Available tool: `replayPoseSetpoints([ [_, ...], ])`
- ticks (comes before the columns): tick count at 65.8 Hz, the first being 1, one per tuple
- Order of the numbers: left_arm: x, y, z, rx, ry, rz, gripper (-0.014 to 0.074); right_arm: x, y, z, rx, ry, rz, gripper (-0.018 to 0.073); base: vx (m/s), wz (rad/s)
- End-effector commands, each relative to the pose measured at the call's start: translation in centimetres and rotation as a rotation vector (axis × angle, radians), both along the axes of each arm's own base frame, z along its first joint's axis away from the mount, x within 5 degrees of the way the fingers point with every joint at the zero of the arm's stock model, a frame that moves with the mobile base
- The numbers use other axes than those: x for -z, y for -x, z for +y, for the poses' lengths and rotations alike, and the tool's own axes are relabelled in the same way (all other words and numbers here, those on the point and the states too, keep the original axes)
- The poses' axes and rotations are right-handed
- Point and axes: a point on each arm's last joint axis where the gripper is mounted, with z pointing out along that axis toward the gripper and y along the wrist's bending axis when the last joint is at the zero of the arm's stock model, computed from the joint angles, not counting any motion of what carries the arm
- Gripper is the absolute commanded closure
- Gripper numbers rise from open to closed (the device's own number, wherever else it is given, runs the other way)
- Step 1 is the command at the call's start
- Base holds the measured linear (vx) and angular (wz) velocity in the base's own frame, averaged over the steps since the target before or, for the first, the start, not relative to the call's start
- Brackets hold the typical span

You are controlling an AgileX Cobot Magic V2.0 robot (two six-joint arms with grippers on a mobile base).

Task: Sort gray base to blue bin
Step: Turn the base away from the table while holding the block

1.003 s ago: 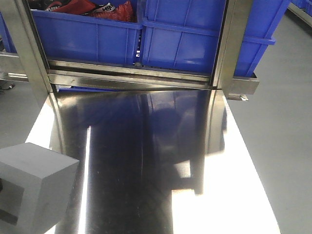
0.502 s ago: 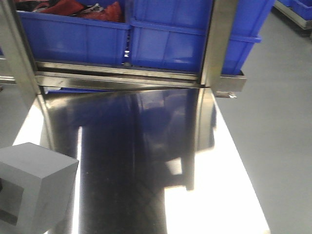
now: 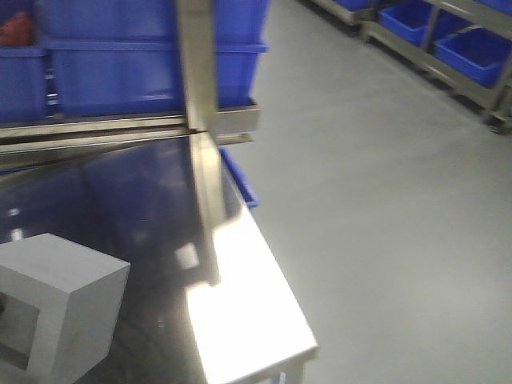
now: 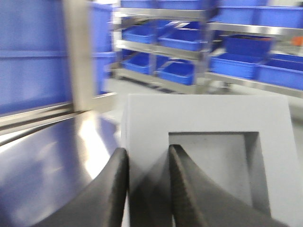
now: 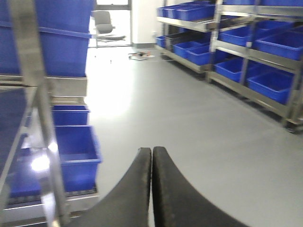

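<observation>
A: What's the tally?
B: One gray base [image 3: 56, 308], at eight o'clock in the front view.
A: And in blue?
B: Two blue bins [image 5: 71, 151] at eight o'clock in the right wrist view. Those on the racks [image 5: 217, 33] at two o'clock are too blurred to count.
A: Anything else?
B: One office chair [image 5: 105, 23] at eleven o'clock, and two grippers: the left gripper [image 4: 147, 151] and the right gripper [image 5: 152, 150].

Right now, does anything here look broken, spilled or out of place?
Nothing stands out. The gray base looks intact, its wall pinched by the left tool; the right tool is shut and empty. The steel table shows no spill, though the views are blurred.
</observation>
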Motion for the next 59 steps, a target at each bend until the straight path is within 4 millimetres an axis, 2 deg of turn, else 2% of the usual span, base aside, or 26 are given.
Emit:
replayPoseSetpoints([
  [1, -1.97, 0.02, 0.10, -0.008, 0.079, -0.111, 0.0602, -0.22, 0.01, 0.02, -0.002, 0.011, -0.071, 0.0568, -0.08, -0.72],
  [59, -1.97, 0.02, 0.10, -0.008, 0.079, -0.111, 0.0602, -0.22, 0.01, 0.02, -0.002, 0.011, -0.071, 0.0568, -0.06, -0.67],
])
